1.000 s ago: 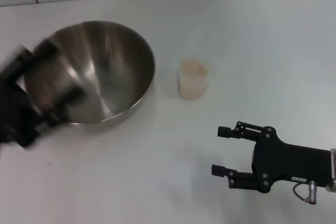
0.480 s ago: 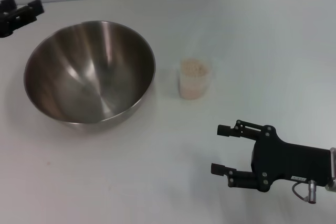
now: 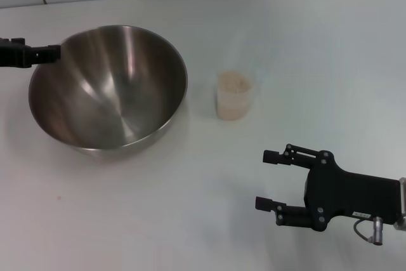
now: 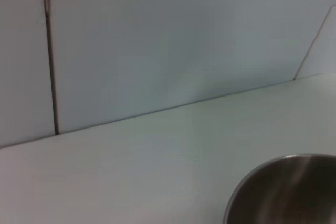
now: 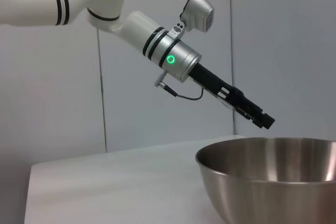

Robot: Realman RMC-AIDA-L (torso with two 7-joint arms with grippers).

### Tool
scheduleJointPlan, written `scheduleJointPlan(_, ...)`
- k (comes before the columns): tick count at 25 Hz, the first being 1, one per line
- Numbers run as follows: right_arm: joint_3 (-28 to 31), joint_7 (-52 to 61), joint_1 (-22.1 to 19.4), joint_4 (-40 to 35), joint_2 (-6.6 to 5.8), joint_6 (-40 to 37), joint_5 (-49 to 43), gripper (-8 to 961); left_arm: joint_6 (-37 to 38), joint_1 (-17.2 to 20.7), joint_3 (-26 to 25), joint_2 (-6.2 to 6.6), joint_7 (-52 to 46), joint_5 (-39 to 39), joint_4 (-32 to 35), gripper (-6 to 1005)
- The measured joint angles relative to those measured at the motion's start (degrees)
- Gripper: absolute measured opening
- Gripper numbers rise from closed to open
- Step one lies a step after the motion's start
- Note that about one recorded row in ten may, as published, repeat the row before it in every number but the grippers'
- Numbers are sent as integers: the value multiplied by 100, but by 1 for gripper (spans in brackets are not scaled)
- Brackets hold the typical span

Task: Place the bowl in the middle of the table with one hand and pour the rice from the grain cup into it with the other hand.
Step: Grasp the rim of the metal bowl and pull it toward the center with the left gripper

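From the head view, the left hand (image 3: 54,53) is seen just off the far-left rim of the bowl (image 3: 108,87), its spread undeterminable, while the right hand (image 3: 269,181), spread and empty, is parked nearer than the grain cup (image 3: 233,96) of rice (image 3: 233,82) on the tabletop (image 3: 304,49). In the left wrist view only the bowl's rim (image 4: 283,190) is shown, so the rim should be straddled squarely before closing. In the right wrist view the left hand (image 5: 262,119) is seen angled down just above the bowl (image 5: 273,179), not touching, so a slow descent is advised.

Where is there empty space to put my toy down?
The white table is bare in front of the steel bowl, and behind the rice cup toward the wall. It gets tighter between bowl and cup, and near the right gripper.
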Motion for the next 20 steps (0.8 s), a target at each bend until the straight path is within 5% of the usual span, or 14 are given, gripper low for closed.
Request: scheduleJointPlan(20,0,-3,26,-17,8,50,-42,755,191,-538,-39,14,-94,502,-910,712)
